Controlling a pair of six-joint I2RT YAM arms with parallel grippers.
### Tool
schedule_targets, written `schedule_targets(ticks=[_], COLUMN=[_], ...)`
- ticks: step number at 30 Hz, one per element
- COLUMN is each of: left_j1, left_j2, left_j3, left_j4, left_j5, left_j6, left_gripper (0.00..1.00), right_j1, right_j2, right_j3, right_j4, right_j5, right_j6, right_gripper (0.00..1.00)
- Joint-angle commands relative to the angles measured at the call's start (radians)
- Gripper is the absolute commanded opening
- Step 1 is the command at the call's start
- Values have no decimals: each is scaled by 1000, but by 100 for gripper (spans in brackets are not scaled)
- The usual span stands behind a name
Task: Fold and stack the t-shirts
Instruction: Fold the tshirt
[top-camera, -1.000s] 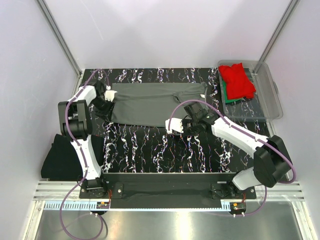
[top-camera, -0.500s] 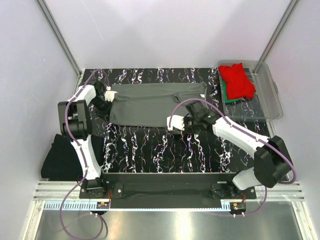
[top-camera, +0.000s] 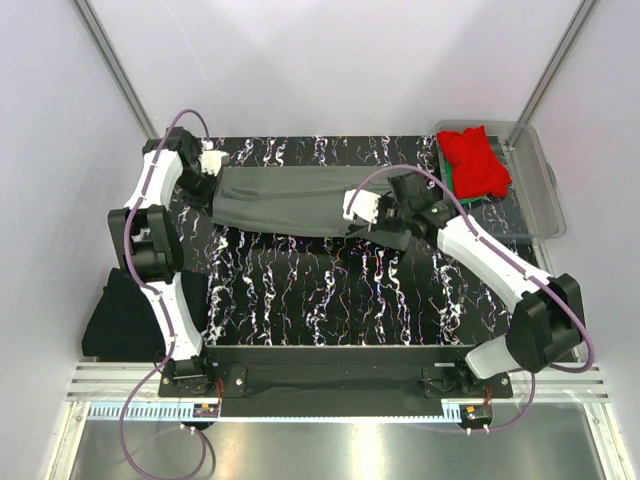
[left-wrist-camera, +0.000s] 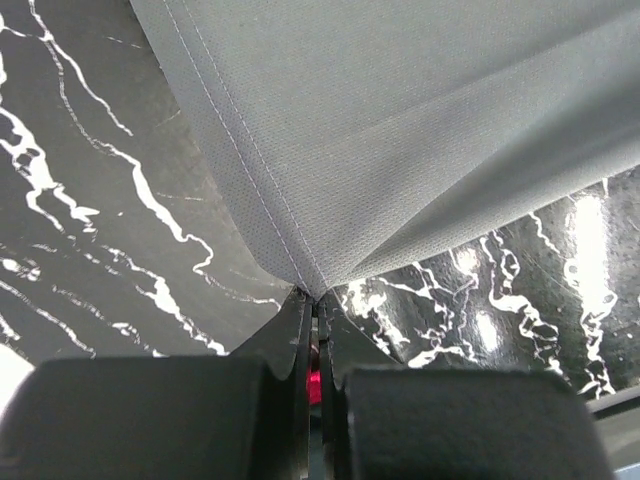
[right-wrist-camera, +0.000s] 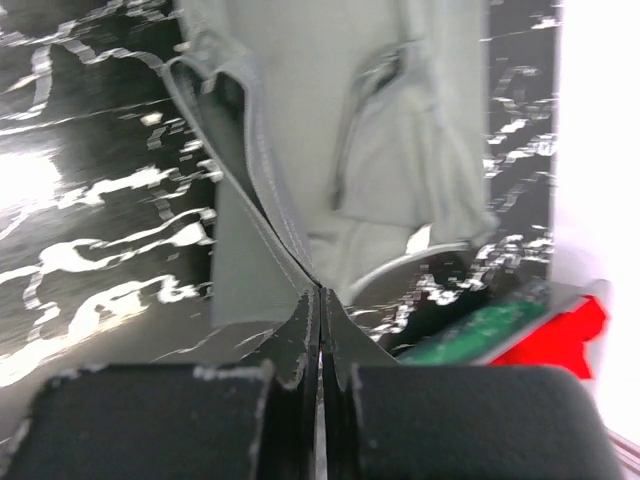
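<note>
We grip the limp, light dark grey t-shirt (top-camera: 290, 200) by its stitched edges — left pincer (left-wrist-camera: 312, 293) and right pincer (right-wrist-camera: 320, 290) each clamped tight on cloth — as it likely sags wherever unheld.

left gripper (left-wrist-camera: 316, 298): now clamped on shirt corner, moved farther back
right gripper (right-wrist-camera: 320, 292): carried near hem back
grey shirt (top-camera: 290, 200): narrower band now
</note>
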Motion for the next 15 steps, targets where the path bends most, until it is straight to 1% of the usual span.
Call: schedule_targets(ticks=[1,9,15], left_j1=[2,-12,-24], left_j2=[15,152,189], left_j3=[103,312,350], left_j4=[-63,-149,-167], left_j5=[20,15,9], left_j6=[-2,-4,5], left_gripper=[0,0,0], right_j1=[-26,-92,-118], right_j2=[34,155,238], right_j3=[83,185,263], right_j4=[65,106,134], right_j5=[25,41,52], right_j6=[-14,-37,-48], right_gripper=[0,0,0])
